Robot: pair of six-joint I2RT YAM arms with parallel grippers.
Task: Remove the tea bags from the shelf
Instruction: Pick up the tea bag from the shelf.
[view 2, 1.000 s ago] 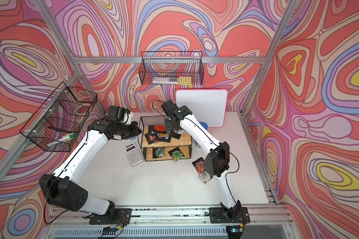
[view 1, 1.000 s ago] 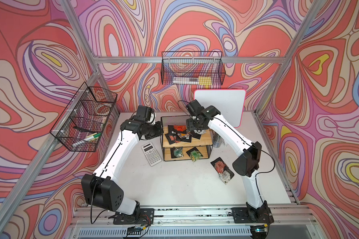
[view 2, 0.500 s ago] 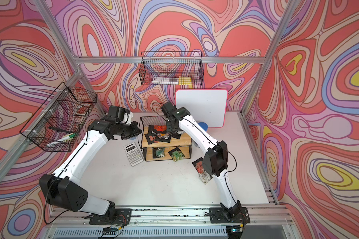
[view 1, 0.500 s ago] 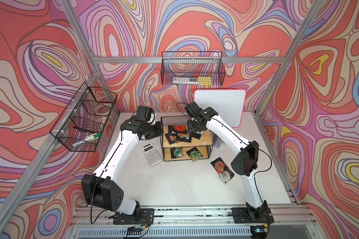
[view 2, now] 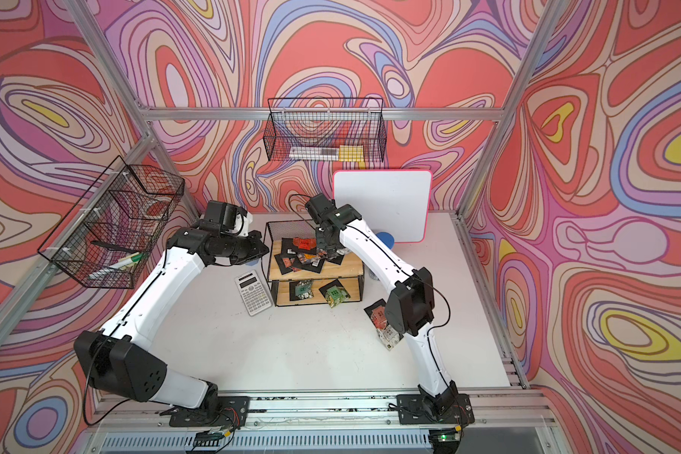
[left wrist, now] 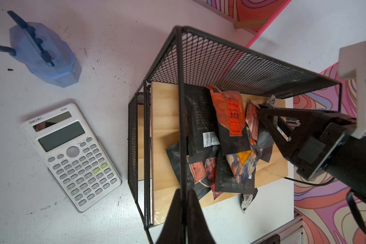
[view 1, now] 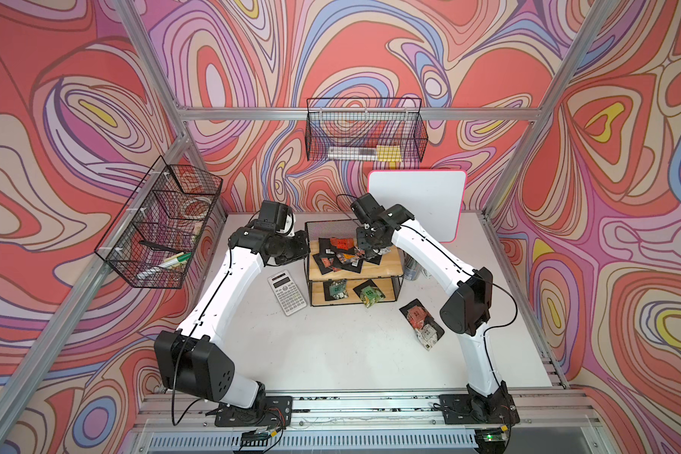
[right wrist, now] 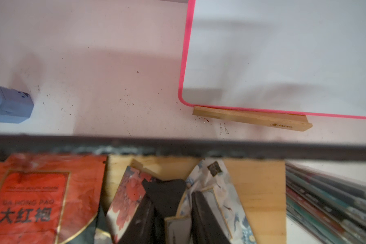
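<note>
White table (view 1: pixel 331 346), calculator (view 1: pixel 287 294) beside shelf (view 1: pixel 390 265), whiteboard (view 1: pixel 421 196) behind

Centre of the white table (view 1: pixel 331 353): the two-tier wood-and-black-wire shelf (view 1: pixel 388 264), black foil tea bags (view 1: pixel 341 255) piled on its top board; grey calculator (view 1: pixel 287 294) lies left, pink-rimmed whiteboard (view 1: pixel 417 204) behind, loose sachets (view 1: pixel 421 328) front-right.

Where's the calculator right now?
In both top views the calculator lies flat on the white table, on the robot's left side, just off the left end of the shelf.
</note>
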